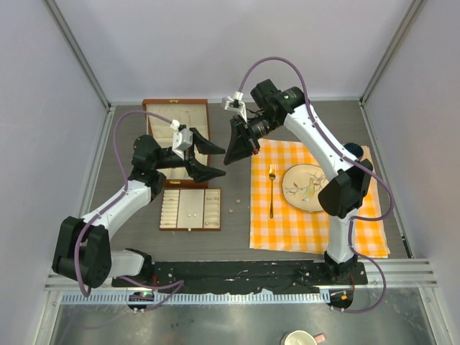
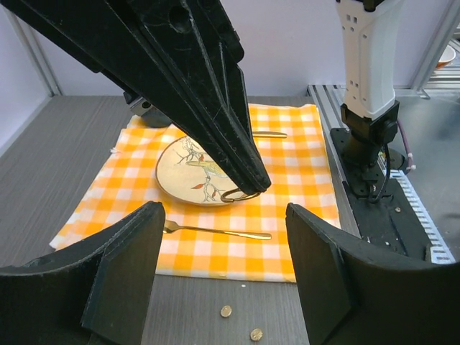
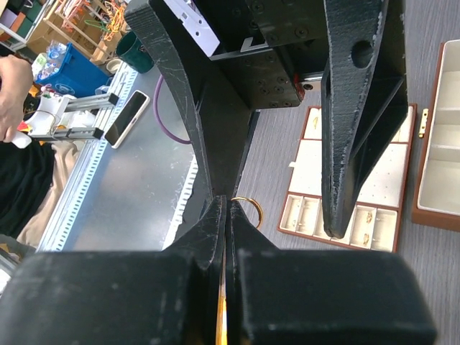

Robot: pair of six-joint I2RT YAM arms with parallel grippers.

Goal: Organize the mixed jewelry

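1. Top external: the right gripper hangs over the grey table, between the wooden box and the checked cloth. The left gripper faces it from the left, tips close together.
2. Right wrist: the right jaws are pressed together and pinch the thin hoop bracelet at their very tips. The hoop is off the table.
3. Left wrist: the left fingers are spread wide with nothing between them. The hoop hangs just ahead of the gap.
4. Two small gold studs lie on the table beside the cloth edge.
5. The compartment tray holds tiny pale pieces; I cannot tell what kind.
6. A plate and a gold fork lie on the cloth.
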